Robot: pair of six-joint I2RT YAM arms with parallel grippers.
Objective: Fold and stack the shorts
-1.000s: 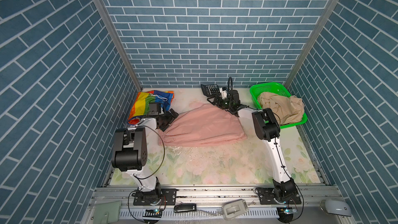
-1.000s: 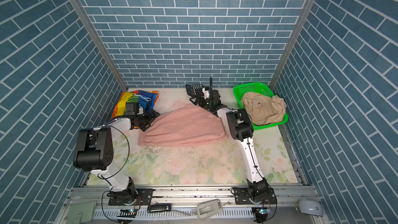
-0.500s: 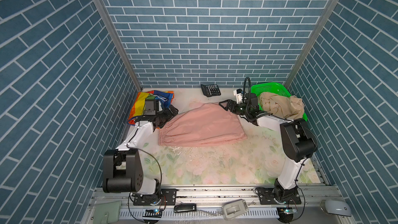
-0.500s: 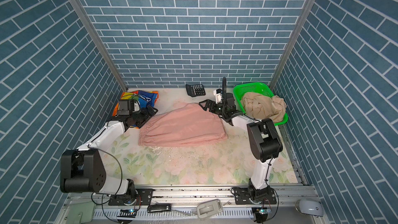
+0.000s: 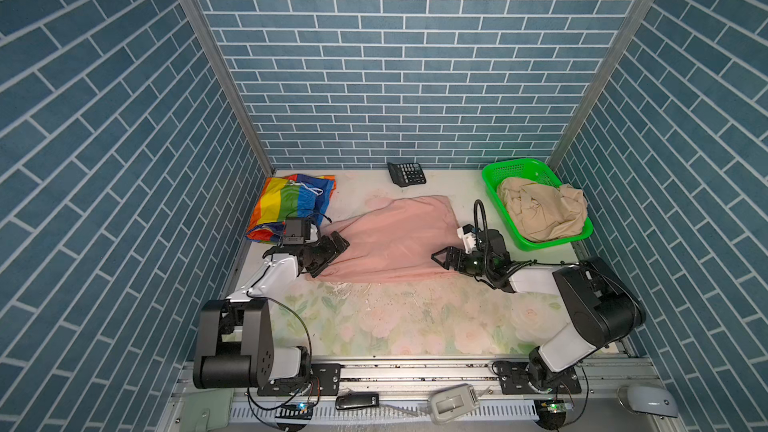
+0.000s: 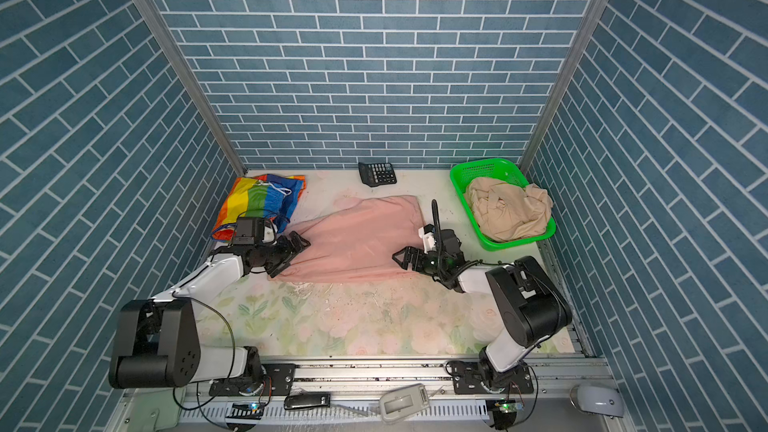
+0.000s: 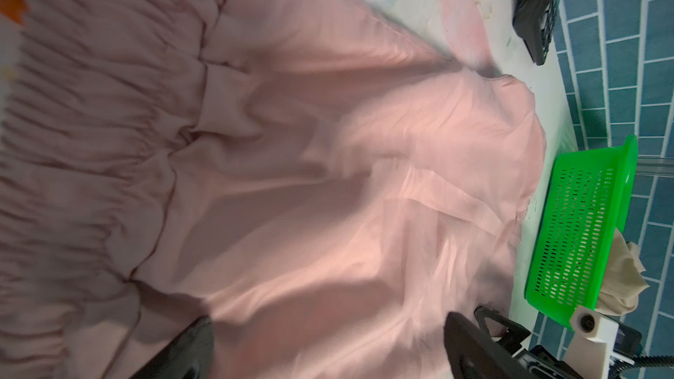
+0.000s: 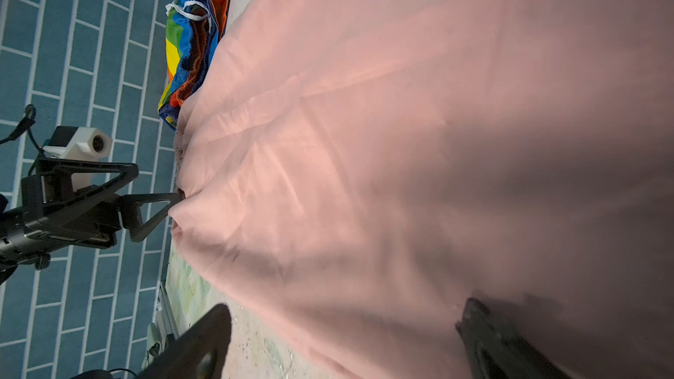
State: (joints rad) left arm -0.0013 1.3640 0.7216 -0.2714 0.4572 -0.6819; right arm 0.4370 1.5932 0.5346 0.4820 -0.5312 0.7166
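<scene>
In the middle of both top views the dusty pink shorts point(image 5: 395, 243) lie spread on the floral table point(image 5: 395, 326). The left gripper point(image 5: 332, 253) is at their gathered waistband on the left and the right gripper point(image 5: 440, 258) at their lower right hem, both with jaws spread wide and nothing clamped. Farther back, the rainbow-striped shorts point(image 5: 291, 201) lie at the left wall just beside the pink pair, the beige shorts point(image 5: 540, 211) sit crumpled in the green mesh basket point(image 5: 515, 164) at the right, and a black calculator point(image 5: 407, 173) lies near the back wall.

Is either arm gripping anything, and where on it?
Nothing is held. The left gripper and right gripper both have open jaws at opposite ends of the pink shorts.
</scene>
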